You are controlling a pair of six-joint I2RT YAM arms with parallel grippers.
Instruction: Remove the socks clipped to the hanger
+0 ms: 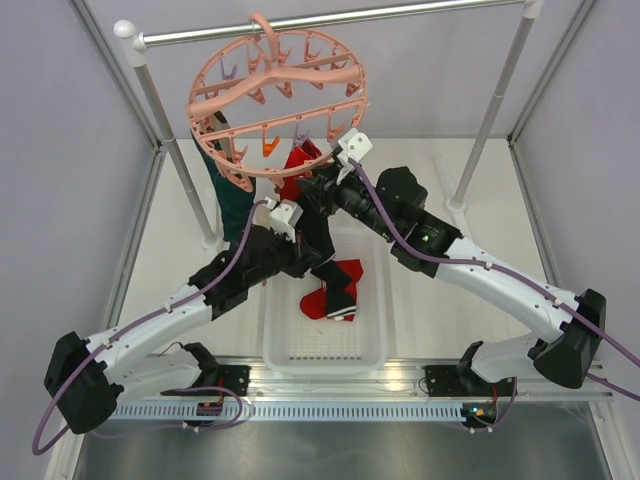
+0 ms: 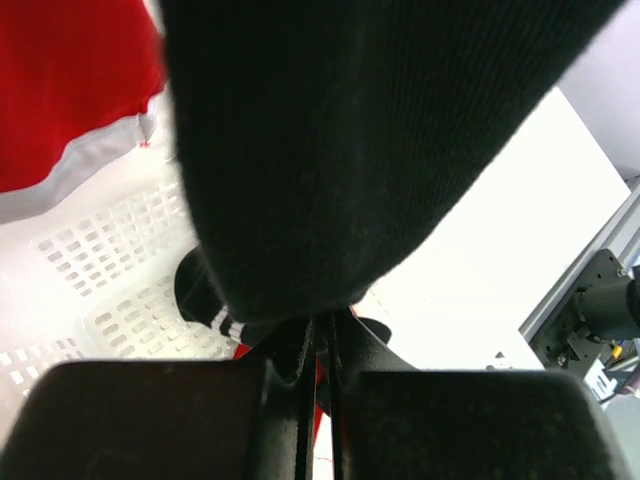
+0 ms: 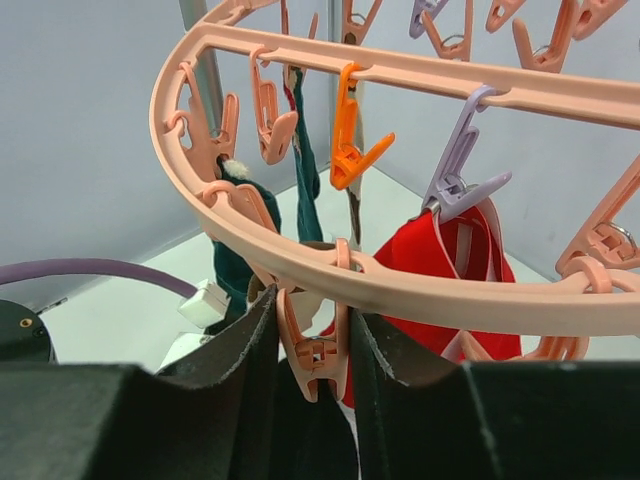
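Basket (image 1: 275, 340) by near edge holds red sock (image 1: 347, 272). Left gripper (image 2: 320, 335) is shut empty beside black sock (image 2: 350, 150); right gripper (image 3: 312, 318) squeezes clip (image 3: 315, 355) on hanger (image 3: 420, 293).

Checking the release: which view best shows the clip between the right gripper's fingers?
Right wrist: the pink clip sits close-up between the fingers of the right gripper. Top external: too small to discern. Left wrist: absent.

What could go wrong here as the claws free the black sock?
1. The left claw is shut empty beside the black sock while the right claw pinches a clip; pulling before it opens could stretch the fabric or swing the hanger on its rail.
2. The freed sock might drop outside the basket.
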